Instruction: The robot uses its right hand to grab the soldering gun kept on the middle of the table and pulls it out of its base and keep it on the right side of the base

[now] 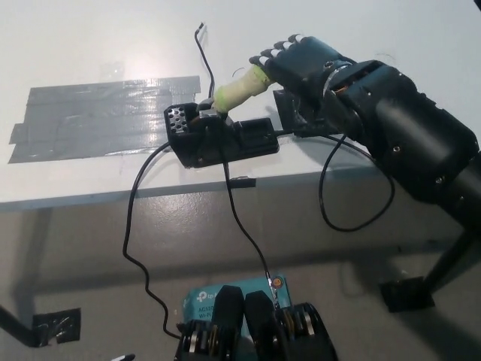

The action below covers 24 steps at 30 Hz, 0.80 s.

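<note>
**Right hand over the iron's handle, iron seated in its base**

The white table [90,45] fills the upper part of the head view, with a broad patch of grey tape [98,120] stuck across its left half. The black right hand [301,64] reaches in from the right, fingers spread and curled over the far end of the soldering gun [240,86] — whether they actually grip the pale yellow-green handle cannot be told from here. The gun sits tilted in its black base [222,139] near the table's front edge, tip down in the holder, handle rising toward the hand. A second black block [297,113] lies just right of the base, mostly under the forearm. Thin black cables [135,226] trail off the table edge — one loops down toward the floor.
</note>
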Tool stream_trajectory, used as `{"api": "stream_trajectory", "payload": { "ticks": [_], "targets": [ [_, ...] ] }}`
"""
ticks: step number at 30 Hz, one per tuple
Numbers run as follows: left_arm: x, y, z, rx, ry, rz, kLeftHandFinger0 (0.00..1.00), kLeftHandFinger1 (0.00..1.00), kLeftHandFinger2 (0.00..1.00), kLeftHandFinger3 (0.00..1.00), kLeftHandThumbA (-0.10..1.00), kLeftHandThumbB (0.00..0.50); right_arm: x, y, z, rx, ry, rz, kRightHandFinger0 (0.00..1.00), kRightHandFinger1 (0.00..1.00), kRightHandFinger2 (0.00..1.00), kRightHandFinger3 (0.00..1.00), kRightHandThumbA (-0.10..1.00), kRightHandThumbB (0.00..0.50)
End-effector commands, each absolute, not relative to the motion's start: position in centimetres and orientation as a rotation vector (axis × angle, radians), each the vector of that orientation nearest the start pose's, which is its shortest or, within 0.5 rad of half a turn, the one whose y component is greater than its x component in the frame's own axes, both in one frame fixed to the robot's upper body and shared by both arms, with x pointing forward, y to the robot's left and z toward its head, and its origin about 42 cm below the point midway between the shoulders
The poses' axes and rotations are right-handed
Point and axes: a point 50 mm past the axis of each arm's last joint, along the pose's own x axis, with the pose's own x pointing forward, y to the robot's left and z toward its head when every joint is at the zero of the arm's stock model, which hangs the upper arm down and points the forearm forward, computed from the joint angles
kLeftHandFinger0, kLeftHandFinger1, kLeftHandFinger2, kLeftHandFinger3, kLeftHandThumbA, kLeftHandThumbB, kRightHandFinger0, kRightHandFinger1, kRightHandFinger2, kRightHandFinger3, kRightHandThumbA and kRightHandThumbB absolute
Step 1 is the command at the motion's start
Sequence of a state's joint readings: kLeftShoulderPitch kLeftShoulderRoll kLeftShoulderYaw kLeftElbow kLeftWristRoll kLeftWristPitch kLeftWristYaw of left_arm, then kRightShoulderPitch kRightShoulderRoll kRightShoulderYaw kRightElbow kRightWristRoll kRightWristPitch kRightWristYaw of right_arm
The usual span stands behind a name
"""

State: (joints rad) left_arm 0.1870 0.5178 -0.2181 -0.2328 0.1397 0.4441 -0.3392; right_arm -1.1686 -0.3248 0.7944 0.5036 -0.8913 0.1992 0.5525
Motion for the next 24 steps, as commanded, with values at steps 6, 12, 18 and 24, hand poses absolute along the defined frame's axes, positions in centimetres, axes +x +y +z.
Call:
{"api": "stream_trajectory", "payload": {
  "ticks": [6,12,18,24],
  "targets": [
    [21.0,30.7,10.0,0.624,0.506,-0.495,0.69,0.79,0.96,1.00,0.70,0.202,53.6,-11.3,33.9,-2.003,-0.360,0.209,1.00,1.00,1.00,1.00,0.53,0.456],
    [21.0,29.5,9.5,0.634,0.517,-0.514,0.71,0.81,0.97,1.00,0.67,0.224,53.0,-11.2,32.7,-1.912,-0.564,-0.003,0.76,1.00,1.00,1.00,0.37,0.410],
    [21.1,29.4,9.7,0.642,0.505,-0.507,0.69,0.80,0.95,1.00,0.62,0.194,53.0,-10.0,31.5,-1.832,-0.700,-0.001,0.00,0.00,0.00,1.00,0.32,0.255],
    [21.2,29.7,9.6,0.649,0.499,-0.505,0.67,0.77,0.91,1.00,0.62,0.188,52.9,-10.0,30.9,-1.776,-0.800,0.039,0.00,0.00,0.16,0.33,-0.10,0.190]
  ]
}}
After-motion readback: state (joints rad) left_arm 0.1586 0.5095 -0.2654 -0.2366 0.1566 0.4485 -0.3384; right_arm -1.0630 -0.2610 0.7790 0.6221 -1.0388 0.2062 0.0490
